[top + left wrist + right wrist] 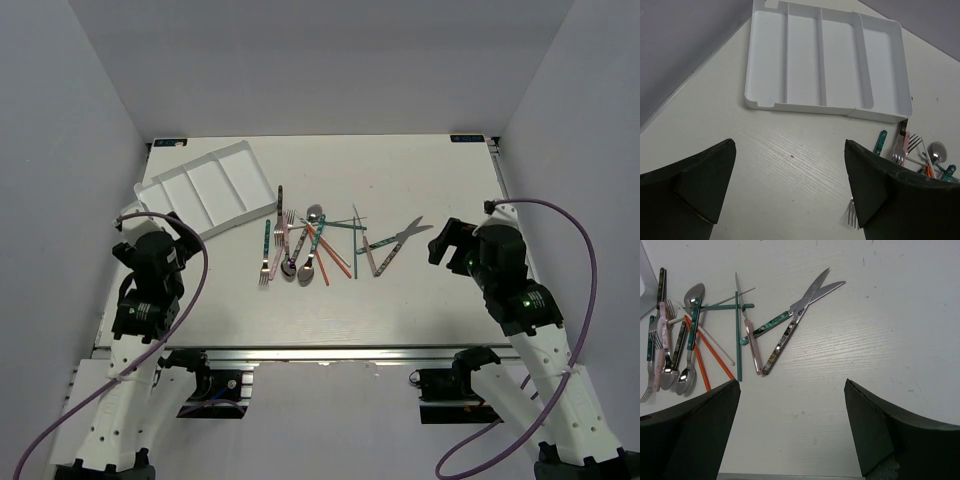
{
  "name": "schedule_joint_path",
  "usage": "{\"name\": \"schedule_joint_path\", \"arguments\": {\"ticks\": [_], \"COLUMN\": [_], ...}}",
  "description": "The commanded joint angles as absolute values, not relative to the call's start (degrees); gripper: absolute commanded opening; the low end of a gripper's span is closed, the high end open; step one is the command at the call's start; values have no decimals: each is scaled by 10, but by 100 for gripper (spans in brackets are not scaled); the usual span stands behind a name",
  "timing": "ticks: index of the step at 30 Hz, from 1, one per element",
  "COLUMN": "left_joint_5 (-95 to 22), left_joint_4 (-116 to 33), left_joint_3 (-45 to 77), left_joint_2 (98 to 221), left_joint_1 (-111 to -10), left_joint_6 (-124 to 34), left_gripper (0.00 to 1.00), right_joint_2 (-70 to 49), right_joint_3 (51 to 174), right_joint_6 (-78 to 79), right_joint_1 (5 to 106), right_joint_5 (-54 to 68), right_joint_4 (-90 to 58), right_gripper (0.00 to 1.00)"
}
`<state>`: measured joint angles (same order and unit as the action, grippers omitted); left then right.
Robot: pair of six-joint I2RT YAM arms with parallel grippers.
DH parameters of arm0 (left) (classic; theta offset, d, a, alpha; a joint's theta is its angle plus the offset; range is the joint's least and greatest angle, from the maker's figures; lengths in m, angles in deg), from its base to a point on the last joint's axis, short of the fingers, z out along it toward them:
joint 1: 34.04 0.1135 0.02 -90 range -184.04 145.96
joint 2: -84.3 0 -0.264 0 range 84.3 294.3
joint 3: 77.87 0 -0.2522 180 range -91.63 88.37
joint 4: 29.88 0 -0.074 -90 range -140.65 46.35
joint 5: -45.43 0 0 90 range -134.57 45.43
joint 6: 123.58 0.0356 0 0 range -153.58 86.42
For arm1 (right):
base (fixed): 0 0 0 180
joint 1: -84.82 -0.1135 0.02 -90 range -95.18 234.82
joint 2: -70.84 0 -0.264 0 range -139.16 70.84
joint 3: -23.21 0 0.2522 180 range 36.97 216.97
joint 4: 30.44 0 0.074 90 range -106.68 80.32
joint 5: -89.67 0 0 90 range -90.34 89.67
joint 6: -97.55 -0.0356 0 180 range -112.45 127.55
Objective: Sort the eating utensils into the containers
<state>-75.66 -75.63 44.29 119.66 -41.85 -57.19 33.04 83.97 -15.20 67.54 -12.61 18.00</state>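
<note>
Left wrist, tray [805, 60], right wrist, knives [799, 312]

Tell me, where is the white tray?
In the top view the white tray lies empty at the far left of the table, with the utensil pile just off its near right corner.

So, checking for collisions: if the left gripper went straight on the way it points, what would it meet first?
Likely the near wall of the white plastic cutlery tray, across bare white table. Height of the left gripper is unclear, so it might touch table first.
</note>
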Motion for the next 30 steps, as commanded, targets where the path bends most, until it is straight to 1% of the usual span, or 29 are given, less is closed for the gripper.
{"name": "schedule_joint_path", "arguments": {"ticks": [1, 8, 10, 12, 13, 15, 17, 21, 24, 25, 27, 28, 30], "left_joint_5": [-763, -766, -766, -761, -760, -752, -748, -748, -745, -742, -740, -740, -737], "left_joint_4": [-749, -751, -750, -749, -748, -746, -745, -745, -742, -742, -743, -743, -742], "left_joint_3": [447, 453, 454, 454, 454, 454, 454, 456, 457, 456, 456, 456, 455], "left_joint_2": [1205, 1192, 1190, 1195, 1196, 1201, 1202, 1200, 1203, 1207, 1209, 1210, 1211], "left_joint_1": [-428, -445, -448, -450, -452, -456, -457, -459, -462, -461, -462, -463, -462], "left_joint_6": [-575, -577, -577, -577, -577, -575, -574, -574, -572, -571, -571, -571, -570], "left_gripper": [98, 98, 98, 98, 98, 98, 98, 98, 98, 98, 98, 98, 98], "right_joint_2": [320, 332, 319, 286, 243, 203, 141, 18, -75, -89, -132, -147, -192], "right_joint_3": [836, 762, 754, 769, 777, 785, 798, 848, 865, 866, 870, 876, 897], "right_joint_6": [-186, -267, -273, -280, -287, -299, -307, -319, -329, -335, -336, -337, -339], "right_joint_1": [673, 673, 673, 673, 673, 667, 656, 601, 586, 586, 585, 585, 581], "right_joint_5": [-121, -31, -32, -48, -76, -94, -138, -218, -244, -243, -231, -225, -225], "right_joint_4": [164, 36, 16, 25, 33, 26, 23, 35, 15, -7, -30, -37, -38], "right_gripper": [89, 89, 89, 89, 89, 89, 89, 89, 81, 74, 65, 58, 55]}}
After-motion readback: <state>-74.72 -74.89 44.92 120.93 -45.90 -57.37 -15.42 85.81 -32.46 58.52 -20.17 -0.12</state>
